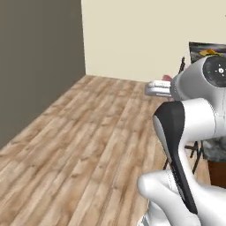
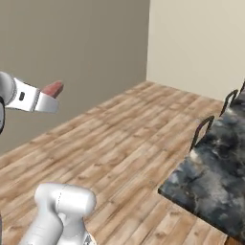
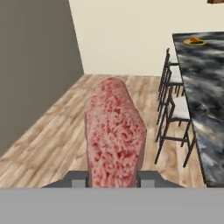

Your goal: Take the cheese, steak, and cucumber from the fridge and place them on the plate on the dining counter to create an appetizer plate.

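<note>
Hand grasps the steak, which juts forward between its fingers

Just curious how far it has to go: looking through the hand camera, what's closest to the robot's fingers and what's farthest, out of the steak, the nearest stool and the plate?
1. Steak, held between the fingers.
2. Nearest stool, to the right, beside the dining counter.
3. Plate, far upper right on the counter.

Wood plank floor, grey wall on left, cream wall at back, dark-framed stools w/ pale seats

Base views flank arm; share wood floor.
</note>
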